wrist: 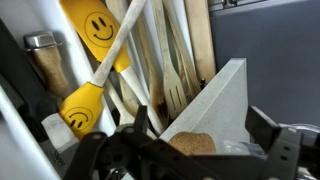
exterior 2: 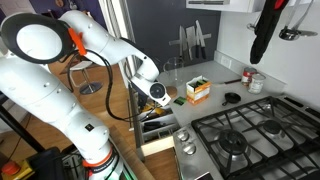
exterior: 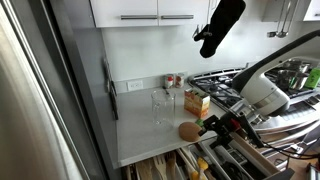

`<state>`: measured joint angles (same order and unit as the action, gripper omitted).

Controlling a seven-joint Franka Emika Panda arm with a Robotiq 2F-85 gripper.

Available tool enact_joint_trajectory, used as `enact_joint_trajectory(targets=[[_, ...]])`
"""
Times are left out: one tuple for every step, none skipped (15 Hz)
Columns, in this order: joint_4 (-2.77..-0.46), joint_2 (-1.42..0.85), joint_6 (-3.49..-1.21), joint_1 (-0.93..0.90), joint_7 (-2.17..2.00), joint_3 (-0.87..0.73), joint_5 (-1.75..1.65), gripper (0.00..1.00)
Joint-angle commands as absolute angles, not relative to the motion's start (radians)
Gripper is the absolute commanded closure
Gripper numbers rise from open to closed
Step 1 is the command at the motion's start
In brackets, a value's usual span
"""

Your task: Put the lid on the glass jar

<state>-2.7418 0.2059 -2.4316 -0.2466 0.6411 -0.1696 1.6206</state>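
The glass jar (exterior: 162, 105) stands upright and open on the white counter (exterior: 140, 125); it also shows in an exterior view (exterior 2: 171, 68). The brown round lid (exterior: 190, 130) lies near the counter's front corner, apart from the jar. My gripper (exterior: 212, 126) is right beside the lid at counter height, over the open drawer. In the wrist view the lid (wrist: 190, 143) sits low between my spread fingers (wrist: 200, 160). The fingers look open and do not touch it. The gripper also shows in an exterior view (exterior 2: 160, 96).
A yellow-orange box (exterior: 197, 100) stands behind the lid, and small red-and-white food cans (exterior: 172, 82) stand at the wall. The open drawer (wrist: 130, 70) below holds wooden utensils and yellow smiley spatulas. A gas stove (exterior 2: 250, 135) adjoins the counter.
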Motion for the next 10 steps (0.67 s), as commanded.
enact_joint_trajectory(targets=[[-2.703,0.103,-2.348,-0.136,0.842,-0.084,1.825,0.0],[-2.696,0.084,-2.326,-0.114,0.887,-0.072,1.874,0.0],[-2.723,0.142,-2.362,-0.105,0.793,-0.044,1.786,0.0],[-2.718,0.127,-2.356,-0.092,0.813,-0.036,1.799,0.0],[-2.717,0.124,-2.356,-0.083,0.812,-0.026,1.797,0.0],[-2.717,0.126,-2.357,-0.079,0.81,-0.021,1.797,0.0],[-2.717,0.128,-2.357,-0.077,0.809,-0.017,1.796,0.0],[-2.717,0.13,-2.357,-0.077,0.808,-0.015,1.796,0.0],[-2.71,0.119,-2.338,-0.07,0.842,-0.022,1.83,0.0],[-2.705,0.105,-2.329,-0.06,0.859,-0.026,1.849,0.0]])
